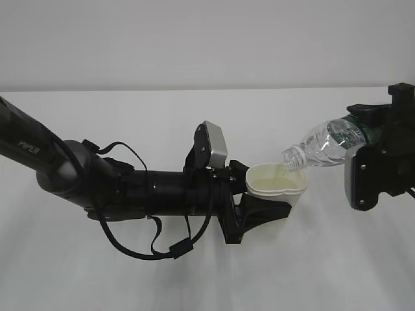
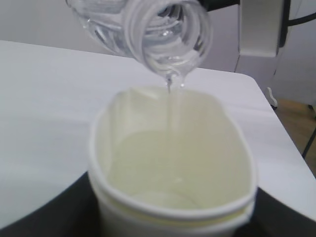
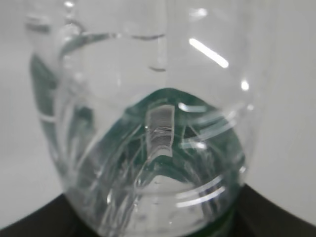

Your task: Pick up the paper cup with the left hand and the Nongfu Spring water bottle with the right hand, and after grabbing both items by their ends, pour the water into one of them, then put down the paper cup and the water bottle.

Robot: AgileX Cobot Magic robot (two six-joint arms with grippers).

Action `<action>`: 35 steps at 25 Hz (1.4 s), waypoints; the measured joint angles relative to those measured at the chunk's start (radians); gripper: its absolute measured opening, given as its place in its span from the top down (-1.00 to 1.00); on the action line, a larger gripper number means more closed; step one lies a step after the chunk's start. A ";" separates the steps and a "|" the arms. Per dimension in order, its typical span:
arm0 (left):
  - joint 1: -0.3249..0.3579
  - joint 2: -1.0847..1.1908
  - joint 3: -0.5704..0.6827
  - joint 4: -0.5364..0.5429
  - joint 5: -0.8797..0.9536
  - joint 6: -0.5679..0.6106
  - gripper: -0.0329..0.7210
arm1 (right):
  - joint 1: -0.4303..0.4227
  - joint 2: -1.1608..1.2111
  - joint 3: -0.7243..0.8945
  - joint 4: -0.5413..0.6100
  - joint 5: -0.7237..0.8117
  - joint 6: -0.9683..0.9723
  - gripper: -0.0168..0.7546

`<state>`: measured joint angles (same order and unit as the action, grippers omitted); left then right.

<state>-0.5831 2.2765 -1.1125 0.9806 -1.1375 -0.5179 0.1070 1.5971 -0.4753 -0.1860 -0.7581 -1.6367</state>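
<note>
Left hand (image 1: 275, 206) gripping the paper cup (image 1: 275, 183) beneath the tilted Nongfu Spring water bottle (image 1: 324, 144), held by the right hand (image 1: 373, 152).

The cup is clamped on its wall and squeezed oval, held clear of the table (image 1: 194, 278) so its mouth sits under the capless neck; the bottle is grasped near its base, neck tipped down, so water (image 2: 172, 106) falls as a thin stream. Fill level is probably half or more, though blurred.

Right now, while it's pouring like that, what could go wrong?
The paper cup looks squeezed oval in the left gripper; a tighter squeeze might slop water over its rim. The bottle mouth sits near the cup's far edge, so a small drift of the right gripper could pour onto the table.
</note>
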 joint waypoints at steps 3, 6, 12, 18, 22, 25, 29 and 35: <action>0.000 0.000 0.000 0.000 0.000 0.000 -0.23 | 0.000 0.000 0.000 0.000 0.000 0.000 -0.04; 0.000 0.000 0.000 0.000 0.000 0.000 -0.23 | 0.000 0.000 0.000 0.000 0.000 0.000 -0.04; 0.000 0.000 0.000 0.000 0.000 0.000 -0.23 | 0.000 0.000 0.000 0.000 0.000 0.015 -0.04; 0.000 0.000 0.000 0.000 0.000 0.000 -0.23 | 0.000 0.000 0.000 0.000 0.002 0.083 -0.04; 0.000 0.001 -0.002 -0.006 0.000 0.000 -0.23 | 0.000 0.002 0.000 0.000 0.002 0.174 -0.04; 0.000 0.001 -0.002 -0.009 0.000 0.000 -0.23 | 0.000 0.022 0.002 0.002 0.002 0.198 -0.04; 0.000 0.004 -0.002 -0.011 0.000 0.000 -0.23 | 0.000 0.046 0.015 0.002 -0.011 0.221 -0.04; 0.000 0.005 -0.014 -0.017 0.021 0.000 -0.23 | 0.000 0.046 0.031 0.026 -0.058 0.303 -0.04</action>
<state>-0.5831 2.2819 -1.1265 0.9631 -1.1160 -0.5179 0.1070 1.6427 -0.4444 -0.1599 -0.8159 -1.3336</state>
